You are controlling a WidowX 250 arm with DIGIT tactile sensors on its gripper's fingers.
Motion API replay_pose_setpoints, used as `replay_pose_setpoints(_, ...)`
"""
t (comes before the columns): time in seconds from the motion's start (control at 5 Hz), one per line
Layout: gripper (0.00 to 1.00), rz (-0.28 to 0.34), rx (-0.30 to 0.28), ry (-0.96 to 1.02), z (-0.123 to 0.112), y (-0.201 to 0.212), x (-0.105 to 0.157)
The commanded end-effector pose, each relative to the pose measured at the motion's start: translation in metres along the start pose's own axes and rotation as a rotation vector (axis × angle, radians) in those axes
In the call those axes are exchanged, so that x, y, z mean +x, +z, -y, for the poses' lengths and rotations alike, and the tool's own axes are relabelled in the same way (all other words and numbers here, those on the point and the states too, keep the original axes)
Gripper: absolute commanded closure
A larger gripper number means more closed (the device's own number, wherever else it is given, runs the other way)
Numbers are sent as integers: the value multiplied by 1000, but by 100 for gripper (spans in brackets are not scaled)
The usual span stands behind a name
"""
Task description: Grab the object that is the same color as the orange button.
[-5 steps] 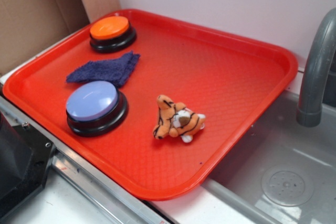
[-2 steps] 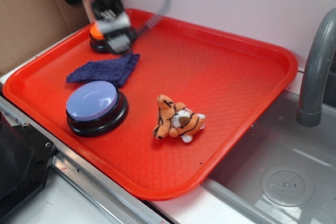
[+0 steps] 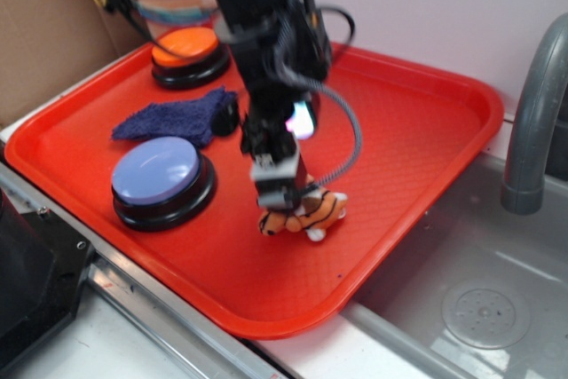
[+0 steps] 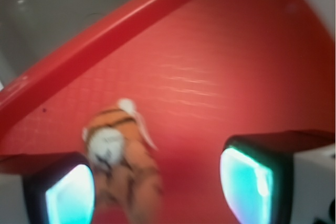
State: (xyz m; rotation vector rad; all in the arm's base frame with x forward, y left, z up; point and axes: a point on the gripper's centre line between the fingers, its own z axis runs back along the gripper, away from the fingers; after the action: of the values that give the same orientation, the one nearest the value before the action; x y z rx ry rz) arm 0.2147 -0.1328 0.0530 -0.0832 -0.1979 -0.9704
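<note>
**Inspector:** You brought the arm a long way in one second. A second before, nothing stood over the red plastic tray [image 3: 461, 99]. Shortly after, your black gripper [image 3: 282, 197] hung at the tray's far left corner, above the round orange-topped push button on its black base [image 3: 188, 55]. At the moment inspected, it stood directly over the small orange plush tiger with black stripes [image 3: 306, 212], near the tray's front edge.

**Operator:** And the tiger itself, had it shifted?

**Inspector:** Not that I could tell. It lay where it had lain, on the tray floor near the front edge, well apart from the orange button. The dark blue cloth [image 3: 173, 119] and the lavender-topped button [image 3: 160, 179] were likewise undisturbed. I judged that you had matched the colour correctly and that the approach was all but finished; the grab was not yet made.

**Operator:** State of the tool?

**Inspector:** The wrist view showed your jaws spread wide, holding nothing. The tiger [image 4: 123, 163] sat off-centre, close by the finger [image 4: 65, 192] at that picture's left, with bare tray before the other finger [image 4: 252, 179]. Whether the near pad touched the plush, I could not tell; the picture was blurred. I advised centring before closing.
</note>
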Motion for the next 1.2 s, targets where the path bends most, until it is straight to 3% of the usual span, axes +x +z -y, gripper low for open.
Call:
replay_pose_setpoints(0.0, 0, -37, 20, -36, 20, -17, -3)
replay_pose_setpoints(0.2, 100, -44, 7, -31, 26, -29, -9)
replay_pose_setpoints(0.6, 100, -70, 36, 4, 25, -25, -12)
replay_pose_setpoints(0.8, 100, -121, -6, 214, 8, 0, -15)
replay_pose_setpoints(1.0, 100, -97, 8, 385, -13, 42, -17)
